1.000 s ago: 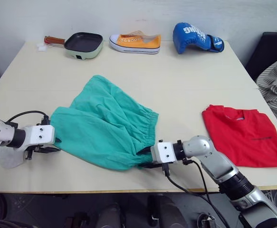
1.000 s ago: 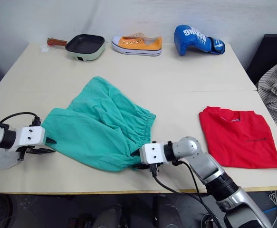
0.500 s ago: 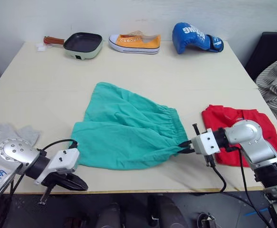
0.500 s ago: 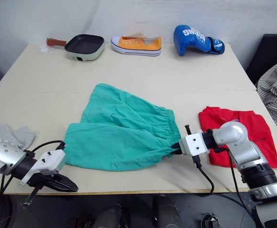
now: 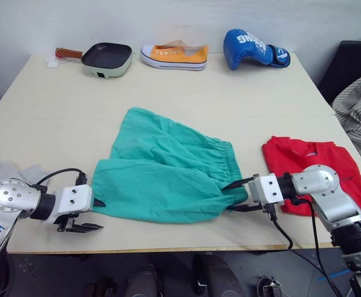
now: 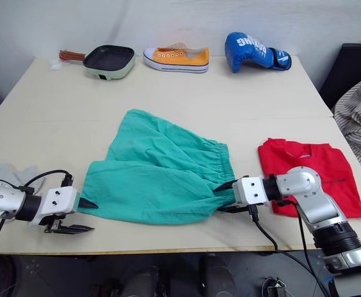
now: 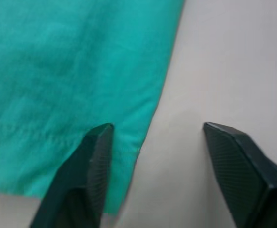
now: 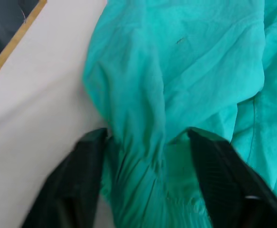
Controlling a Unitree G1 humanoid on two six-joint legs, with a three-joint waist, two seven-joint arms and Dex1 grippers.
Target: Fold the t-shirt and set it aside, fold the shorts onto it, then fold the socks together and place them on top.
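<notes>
The right arm covered the near left corner of the t-shirt (image 5: 319, 166); the left arm hid part of the socks (image 5: 7, 171).

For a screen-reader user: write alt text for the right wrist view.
The right gripper is open, its two black fingers straddling a bunched fold of the teal-green shorts, which lie crumpled on the pale table. The table's wooden edge runs across one corner.

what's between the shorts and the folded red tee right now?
The right end effector, fingers open around the waistband end of the shorts; behind it, bare table separates them from the t-shirt. Seen in both eye views.
</notes>
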